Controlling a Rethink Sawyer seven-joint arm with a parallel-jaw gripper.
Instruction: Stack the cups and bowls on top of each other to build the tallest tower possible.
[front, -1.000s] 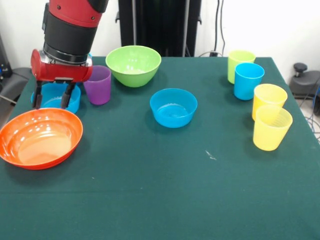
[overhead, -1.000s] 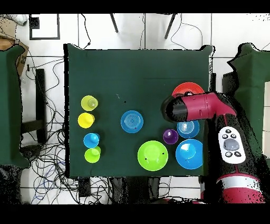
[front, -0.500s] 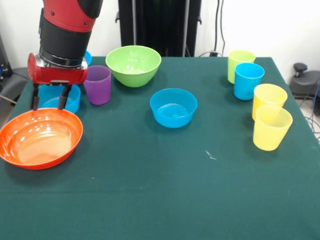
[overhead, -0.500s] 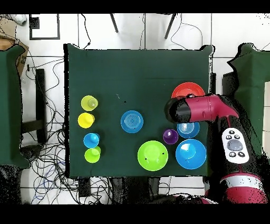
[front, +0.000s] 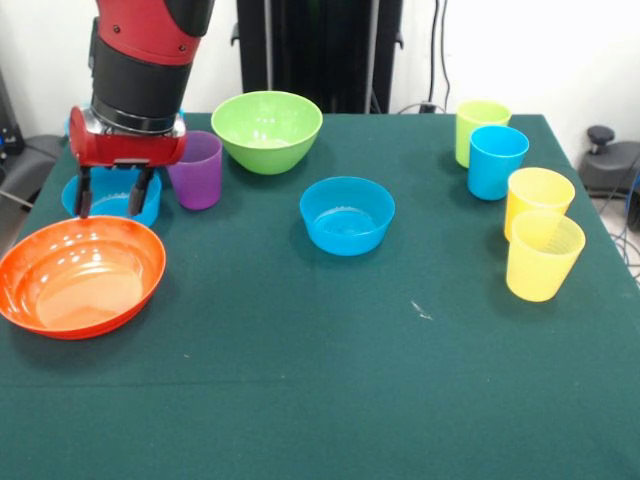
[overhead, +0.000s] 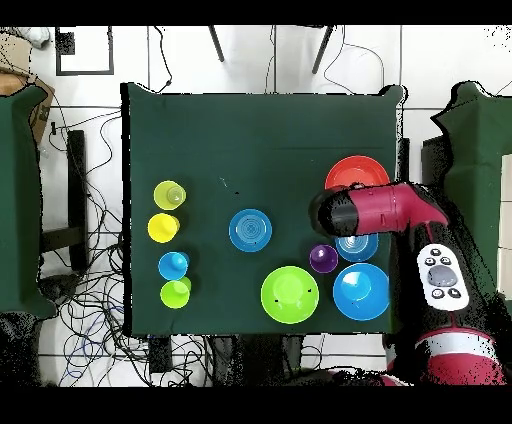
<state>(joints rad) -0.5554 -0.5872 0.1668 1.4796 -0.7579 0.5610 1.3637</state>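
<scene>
The purple cup (front: 196, 170) and wide orange bowl (front: 78, 275) crowd a small blue bowl (front: 112, 197) at the table's left. The gripper (front: 113, 192) hangs above it, fingers apart, seemingly empty.

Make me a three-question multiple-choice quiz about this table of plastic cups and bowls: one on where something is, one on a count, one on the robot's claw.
1. What stands right beside the translucent purple plastic cup?
A. the yellow cups
B. the lime green plastic bowl
C. nothing at all

2. How many yellow plastic cups are there?
A. one
B. two
C. four

3. How is the gripper?
A. open and empty
B. shut on a cup
C. lifting the orange bowl

Answers:
1 B, the green bowl sits just next to the purple cup.
2 B, one yellow cup stands behind the other yellow cup.
3 A, its fingers hang apart over the small blue plastic bowl, holding nothing.
</scene>
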